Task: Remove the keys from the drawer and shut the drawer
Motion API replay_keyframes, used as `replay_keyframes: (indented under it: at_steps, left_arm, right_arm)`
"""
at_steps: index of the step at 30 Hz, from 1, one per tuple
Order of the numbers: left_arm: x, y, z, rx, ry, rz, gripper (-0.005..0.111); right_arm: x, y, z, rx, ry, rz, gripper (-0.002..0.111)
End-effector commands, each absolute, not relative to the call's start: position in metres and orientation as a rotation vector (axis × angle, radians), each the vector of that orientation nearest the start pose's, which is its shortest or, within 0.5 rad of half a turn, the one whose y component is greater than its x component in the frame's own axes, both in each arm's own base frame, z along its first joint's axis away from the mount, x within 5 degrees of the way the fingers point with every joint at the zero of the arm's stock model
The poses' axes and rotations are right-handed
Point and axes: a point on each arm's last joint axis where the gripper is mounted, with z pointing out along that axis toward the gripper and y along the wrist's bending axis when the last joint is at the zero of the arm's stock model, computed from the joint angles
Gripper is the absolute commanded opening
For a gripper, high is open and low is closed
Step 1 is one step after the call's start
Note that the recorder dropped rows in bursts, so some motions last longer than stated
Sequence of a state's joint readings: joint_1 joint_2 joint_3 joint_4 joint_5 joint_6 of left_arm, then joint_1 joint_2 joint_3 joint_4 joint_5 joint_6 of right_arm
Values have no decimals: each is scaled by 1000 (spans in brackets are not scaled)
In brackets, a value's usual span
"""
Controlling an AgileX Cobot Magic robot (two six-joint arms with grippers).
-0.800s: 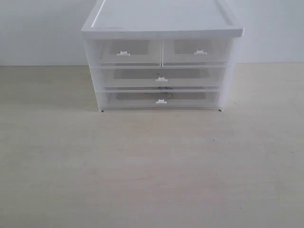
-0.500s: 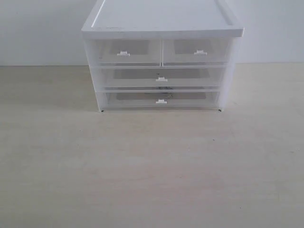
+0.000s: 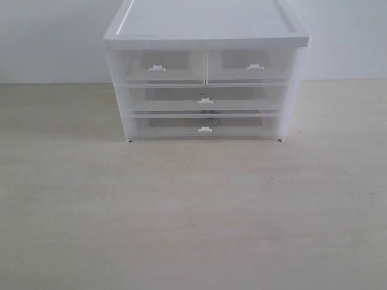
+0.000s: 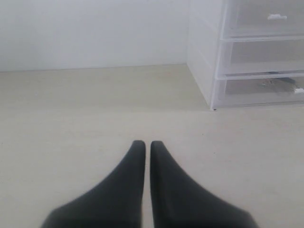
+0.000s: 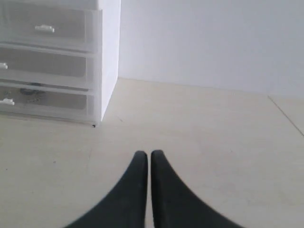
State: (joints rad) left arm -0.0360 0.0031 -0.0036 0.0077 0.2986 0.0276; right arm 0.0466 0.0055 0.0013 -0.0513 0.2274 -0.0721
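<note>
Keys (image 4: 274, 81) lying in closed bottom drawer (image 3: 169, 125), far centre of counter (image 3: 193, 211); probably light, floppy, slippery, so pinching bunch mid-way seeming best. Left end effector (image 4: 144, 143) and right end effector (image 5: 144, 154) resting pinched together, empty.

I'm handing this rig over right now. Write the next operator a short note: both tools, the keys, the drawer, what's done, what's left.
Left tool: shut, empty, over the table, short of the cabinet.
Right tool: shut, empty, also short of the cabinet.
The drawer: bottom tier, closed.
The keys: inside it, a dim dark shape behind the translucent front, near the tab handle.
Done: nothing yet.
Left: pull the drawer open by its tab, lift the keys out, push the drawer shut.
</note>
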Motion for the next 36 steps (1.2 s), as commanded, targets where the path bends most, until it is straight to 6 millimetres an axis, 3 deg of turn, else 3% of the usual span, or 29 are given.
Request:
replay_keyframes:
  at_steps: [1,6,14,23,27,32,36]
  left_arm:
    - [54,-2,186,45,1779,-11,4]
    - [54,-2,186,45,1779,-11,4]
    - [54,-2,186,45,1779,-11,4]
    - [54,-2,186,45,1779,-11,4]
    - [54,-2,186,45,1779,-11,4]
    - [54,-2,186,45,1779,-11,4]
    - [54,-2,186,45,1779,-11,4]
  right_arm:
    - [56,1,199,-131,1638,-74,0]
    - [56,3,206,18,1561,88,0]
    - [58,2,212,46,1518,115,0]
    - [83,4,251,24,1634,90,0]
    - [93,4,256,68,1668,127,0]
    - [94,4,259,76,1635,133,0]
    - [95,4,261,180,1607,229,0]
